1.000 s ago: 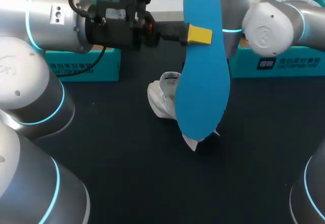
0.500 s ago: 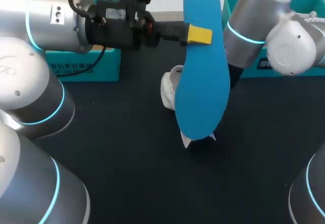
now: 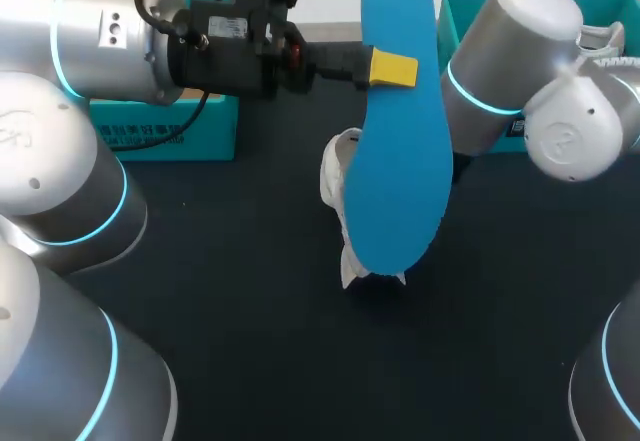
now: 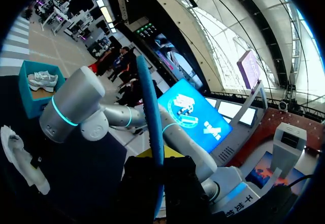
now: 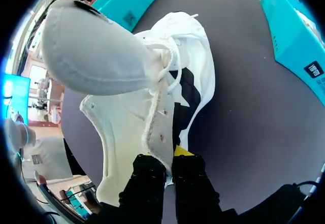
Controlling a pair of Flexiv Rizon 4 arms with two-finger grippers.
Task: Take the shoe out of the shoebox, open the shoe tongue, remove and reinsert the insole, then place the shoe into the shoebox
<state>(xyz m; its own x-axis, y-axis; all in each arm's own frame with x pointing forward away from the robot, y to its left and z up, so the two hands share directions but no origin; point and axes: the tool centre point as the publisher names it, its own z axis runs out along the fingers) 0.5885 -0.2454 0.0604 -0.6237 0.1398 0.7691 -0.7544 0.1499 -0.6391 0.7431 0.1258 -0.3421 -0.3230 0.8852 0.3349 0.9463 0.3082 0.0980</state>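
Dark print, too small to make out, marks the sides of the teal left shoebox [image 3: 165, 126] and right shoebox [image 3: 470, 6], the latter with a second shoe [image 3: 600, 36] inside. The left arm stretches level across the table's far side, its left gripper [image 3: 393, 68] clamped on the blue insole [image 3: 400, 161], held aloft with its long axis running far to near. Below it, between the boxes, the white shoe [image 5: 190, 89] lies along the same line, mostly hidden from above. The right arm [image 3: 520, 71] angles down from the right, its right gripper [image 5: 169, 155] pinched on the shoe's lace-eyelet edge.
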